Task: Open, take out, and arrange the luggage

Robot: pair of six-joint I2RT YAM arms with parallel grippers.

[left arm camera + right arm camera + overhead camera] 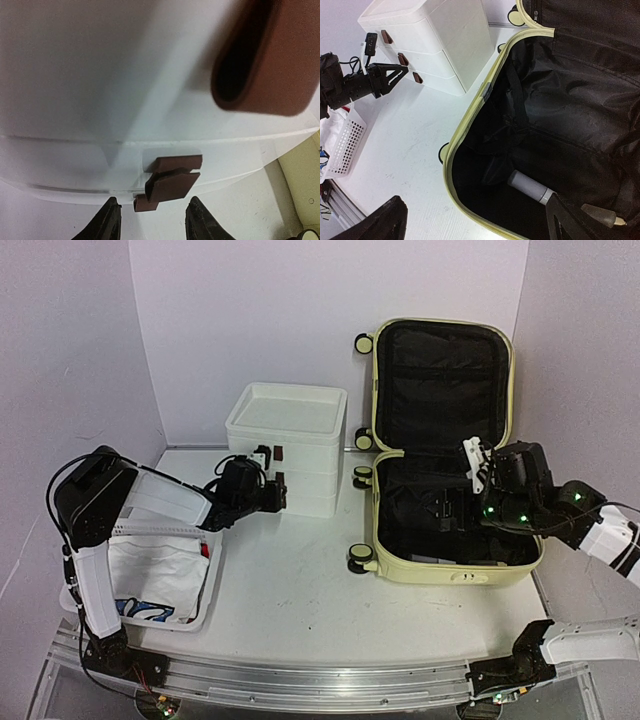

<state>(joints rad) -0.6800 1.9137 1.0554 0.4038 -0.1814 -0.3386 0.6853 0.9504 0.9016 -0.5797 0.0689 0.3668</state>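
The pale yellow luggage (450,575) lies open at the right of the table, its lid propped upright against the back wall and its black lining showing. My right gripper (452,508) hangs over the lower half, open wide and holding nothing. In the right wrist view this gripper (475,220) straddles the luggage's yellow rim (470,115). A pale grey tube (530,186) and a tan pointed object (600,215) lie inside. My left gripper (153,200) is open, its fingertips on either side of a brown drawer handle (172,185) without touching it.
The white drawer box (290,440) with brown handles stands at the back centre, left of the luggage. A white perforated basket (205,610) holding white cloth sits at the front left under my left arm. Bare tabletop (290,590) lies between basket and luggage.
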